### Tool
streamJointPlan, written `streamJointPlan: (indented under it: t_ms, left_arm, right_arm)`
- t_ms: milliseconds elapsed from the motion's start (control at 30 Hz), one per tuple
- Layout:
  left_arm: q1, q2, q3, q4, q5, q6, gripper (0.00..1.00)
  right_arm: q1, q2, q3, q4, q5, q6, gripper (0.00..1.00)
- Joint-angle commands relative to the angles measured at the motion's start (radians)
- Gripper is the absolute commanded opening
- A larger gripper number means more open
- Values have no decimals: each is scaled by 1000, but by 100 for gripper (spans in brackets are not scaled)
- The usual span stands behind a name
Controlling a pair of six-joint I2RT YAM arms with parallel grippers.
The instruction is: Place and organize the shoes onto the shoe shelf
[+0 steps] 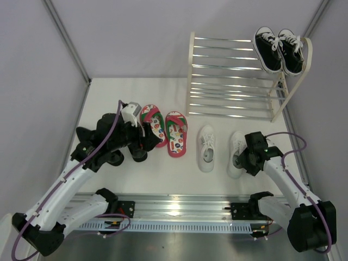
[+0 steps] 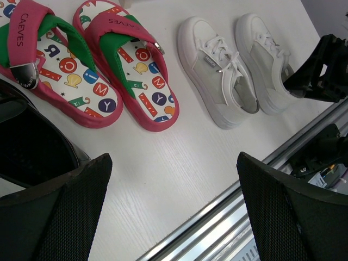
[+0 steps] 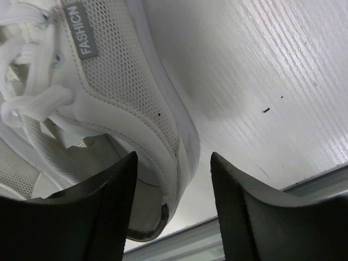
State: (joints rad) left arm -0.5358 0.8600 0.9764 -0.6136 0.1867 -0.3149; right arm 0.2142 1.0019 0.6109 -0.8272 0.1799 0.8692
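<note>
Overhead, white sneakers [image 1: 207, 149] and red flip-flops [image 1: 164, 130] on the table [image 1: 163, 175] before the shoe shelf [image 1: 191, 70], black canvas sneakers [image 1: 280, 50] on its top tier, left wrist, left gripper [image 2: 173, 163] spread wide beside a glossy black dress shoe [image 2: 32, 157], right wrist, right gripper [image 3: 174, 163] partly open, straddling the right sneaker [image 3: 109, 92] at its heel rim, outer finger clear.

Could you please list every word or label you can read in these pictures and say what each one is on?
"CAEVES": strap of one flip-flop and of the other flip-flop.
"FASHICN": tongue label of a white sneaker.
Insoles of both flip-flops: single printed letters, no words.
Tag on the other white sneaker: too small to read.
</note>
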Motion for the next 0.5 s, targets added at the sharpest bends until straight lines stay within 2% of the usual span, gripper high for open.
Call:
streamJointPlan:
  t_ms: [0, 100, 300, 467]
  left_arm:
    - [-13, 16, -1, 25, -9, -12, 99]
    - [-13, 28, 1, 26, -12, -7, 99]
    - [-15, 45, 13, 28, -27, -3, 99]
    - [-15, 56, 19, 14, -33, 8, 99]
  right_arm:
    - [5, -6, 35, 22, 46, -21, 55]
    - [10, -2, 21, 48, 26, -24, 46]
    - [11, 18, 1, 89, 7, -32, 44]
    - [13, 35, -17, 125, -2, -42, 36]
